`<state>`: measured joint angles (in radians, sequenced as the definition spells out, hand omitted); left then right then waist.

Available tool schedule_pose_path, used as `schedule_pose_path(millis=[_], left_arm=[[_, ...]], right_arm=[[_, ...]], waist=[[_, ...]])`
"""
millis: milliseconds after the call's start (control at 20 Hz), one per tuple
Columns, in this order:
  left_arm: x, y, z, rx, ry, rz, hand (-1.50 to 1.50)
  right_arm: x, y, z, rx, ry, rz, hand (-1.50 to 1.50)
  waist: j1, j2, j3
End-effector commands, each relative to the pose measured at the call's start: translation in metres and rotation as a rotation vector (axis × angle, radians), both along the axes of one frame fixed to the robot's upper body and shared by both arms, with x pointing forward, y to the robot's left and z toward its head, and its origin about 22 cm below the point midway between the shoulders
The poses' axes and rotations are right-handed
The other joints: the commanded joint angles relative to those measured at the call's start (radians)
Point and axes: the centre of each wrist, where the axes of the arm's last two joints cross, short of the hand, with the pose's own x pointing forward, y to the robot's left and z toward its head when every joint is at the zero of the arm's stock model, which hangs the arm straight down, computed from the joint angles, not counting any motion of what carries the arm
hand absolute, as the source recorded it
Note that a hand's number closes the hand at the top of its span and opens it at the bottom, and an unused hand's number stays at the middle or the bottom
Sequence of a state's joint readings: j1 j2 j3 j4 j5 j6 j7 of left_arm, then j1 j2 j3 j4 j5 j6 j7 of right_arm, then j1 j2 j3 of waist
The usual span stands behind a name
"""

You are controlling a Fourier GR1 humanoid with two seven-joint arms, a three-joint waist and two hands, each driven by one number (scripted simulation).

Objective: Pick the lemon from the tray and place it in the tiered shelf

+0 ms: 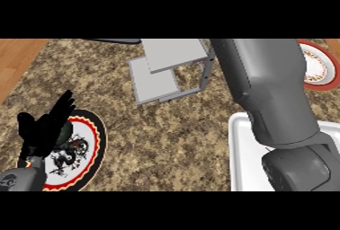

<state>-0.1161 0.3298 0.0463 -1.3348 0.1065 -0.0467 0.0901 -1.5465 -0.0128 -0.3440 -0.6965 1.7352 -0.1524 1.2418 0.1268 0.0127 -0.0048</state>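
One shelf (169, 67) stands on the counter (172, 134). Two plates (83, 155) lie left and right of it, one tray (242, 152) below-right. The left hand (43, 128) rests open; right hand's state: cannot tell.

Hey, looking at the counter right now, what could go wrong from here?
1. The right forearm reaches far up the view beside the tiered shelf; its robot hand and the lemon are hidden, so the grasp cannot be confirmed.
2. That forearm runs close to the shelf's post and might bump it.
3. The forearm covers part of the white tray.
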Motion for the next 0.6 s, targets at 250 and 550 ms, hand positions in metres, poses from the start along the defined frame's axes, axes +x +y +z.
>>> schedule_pose_path(millis=[250, 550], left_arm=[[-0.001, 0.001, -0.005, 0.016, 0.010, -0.003, 0.00], [-0.001, 0.002, -0.008, -0.007, 0.040, 0.019, 0.00]], right_arm=[[-0.026, 0.013, 0.039, 0.290, -0.335, -0.058, -1.50], [-0.061, 0.029, 0.081, 0.250, -0.476, -0.016, -1.50]], waist=[[-0.002, -0.014, 0.000], [-0.027, -0.033, -0.002]])
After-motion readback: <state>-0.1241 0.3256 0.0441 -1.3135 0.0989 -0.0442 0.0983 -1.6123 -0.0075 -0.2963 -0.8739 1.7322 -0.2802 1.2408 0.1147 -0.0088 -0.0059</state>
